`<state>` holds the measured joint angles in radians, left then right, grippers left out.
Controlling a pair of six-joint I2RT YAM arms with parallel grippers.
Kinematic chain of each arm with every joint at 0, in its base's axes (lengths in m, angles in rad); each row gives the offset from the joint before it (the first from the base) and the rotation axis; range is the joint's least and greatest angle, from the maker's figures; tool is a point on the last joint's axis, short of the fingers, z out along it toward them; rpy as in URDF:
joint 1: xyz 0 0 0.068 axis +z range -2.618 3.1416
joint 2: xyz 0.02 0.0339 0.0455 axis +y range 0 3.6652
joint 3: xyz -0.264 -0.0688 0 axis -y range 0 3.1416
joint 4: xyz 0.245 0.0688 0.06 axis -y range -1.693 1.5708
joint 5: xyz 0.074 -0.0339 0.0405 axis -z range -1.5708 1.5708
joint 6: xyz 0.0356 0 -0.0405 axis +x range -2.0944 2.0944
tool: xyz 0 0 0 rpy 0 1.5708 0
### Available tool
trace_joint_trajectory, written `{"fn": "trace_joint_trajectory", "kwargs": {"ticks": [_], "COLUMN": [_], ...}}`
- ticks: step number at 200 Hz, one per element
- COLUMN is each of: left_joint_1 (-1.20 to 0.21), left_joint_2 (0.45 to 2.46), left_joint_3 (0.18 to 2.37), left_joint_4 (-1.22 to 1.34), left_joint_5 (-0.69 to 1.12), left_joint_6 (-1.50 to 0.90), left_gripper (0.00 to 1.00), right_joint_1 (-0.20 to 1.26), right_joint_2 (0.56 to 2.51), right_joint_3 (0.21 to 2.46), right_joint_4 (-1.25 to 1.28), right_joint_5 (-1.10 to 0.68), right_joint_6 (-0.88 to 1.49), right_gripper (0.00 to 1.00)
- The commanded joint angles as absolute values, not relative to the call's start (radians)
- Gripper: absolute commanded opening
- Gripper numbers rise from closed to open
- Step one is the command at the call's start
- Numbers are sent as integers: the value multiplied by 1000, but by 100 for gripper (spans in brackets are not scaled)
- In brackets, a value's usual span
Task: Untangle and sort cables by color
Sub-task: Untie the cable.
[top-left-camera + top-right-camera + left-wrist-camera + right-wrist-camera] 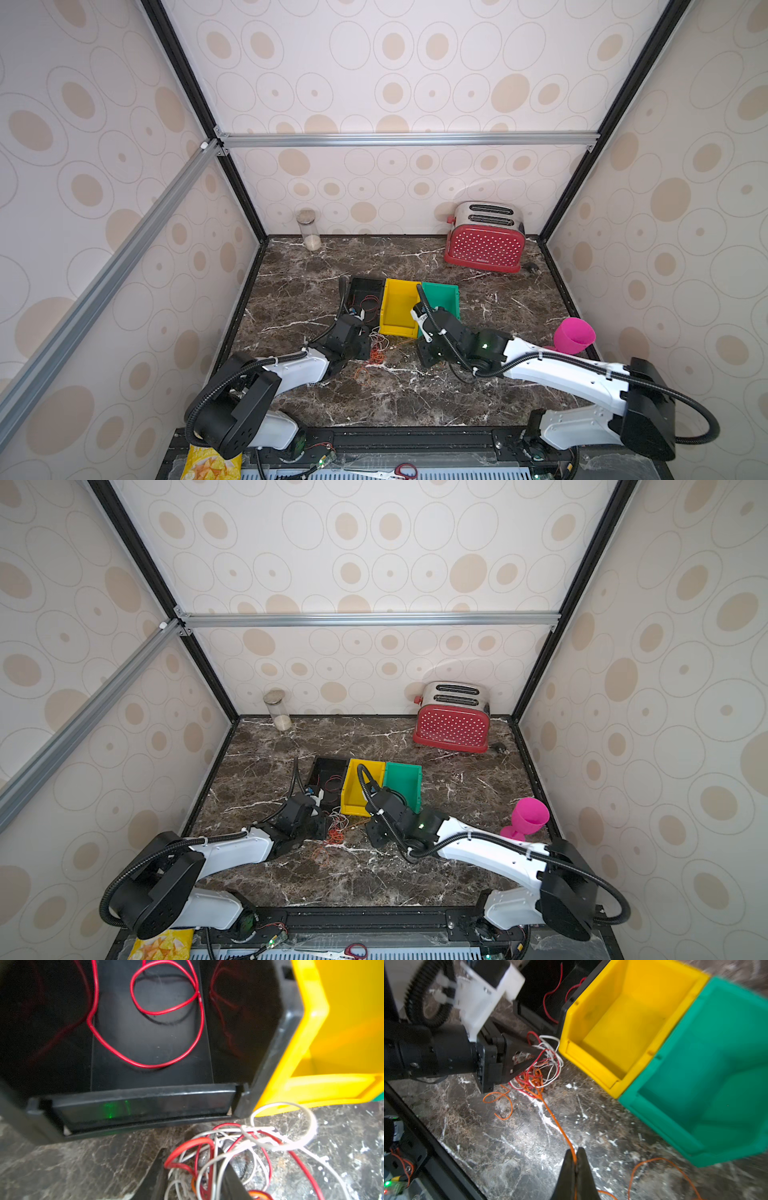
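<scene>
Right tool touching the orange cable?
Touching. Right wrist view: the right tool is shut on the orange cable, the strand pinched between its closed jaws.

A red dotted toaster (484,241) stands at the back right of the marble tabletop (399,399). A clear jar (308,230) stands back left, and a pink cup (573,336) near the right edge.

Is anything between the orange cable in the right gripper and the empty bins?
Nothing stands before the yellow bin or green bin, but the orange cable in the right gripper runs into the tangle that the left gripper straddles.
</scene>
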<state>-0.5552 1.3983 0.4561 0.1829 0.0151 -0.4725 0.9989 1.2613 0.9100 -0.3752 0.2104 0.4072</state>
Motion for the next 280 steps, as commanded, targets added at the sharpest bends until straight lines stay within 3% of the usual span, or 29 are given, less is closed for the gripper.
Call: {"fn": "trace_joint_trajectory", "kwargs": {"ticks": [1,71,164,193,242,280], "left_joint_1": [-545,-541,-532,-531,-531,-532], "left_joint_2": [1422,1427,1373,1320,1139,1039], "left_joint_3": [469,468,463,472,481,484], "left_joint_4": [144,133,78,67,52,90], "left_joint_5": [-34,-52,-78,-32,88,238], "left_joint_6": [-488,-526,-552,-544,-490,-476], "left_gripper": [32,28,23,27,57,68], "right_joint_1": [999,965,870,865,867,868], "right_joint_2": [1172,958,793,792,913,987], "right_joint_3": [891,909,934,920,894,900], "right_joint_4": [-438,-564,-698,-639,-512,-428], "right_joint_5": [401,633,675,531,115,-165], "right_joint_6": [385,463,509,452,373,345], "right_gripper": [0,0,0,0,0,0]}}
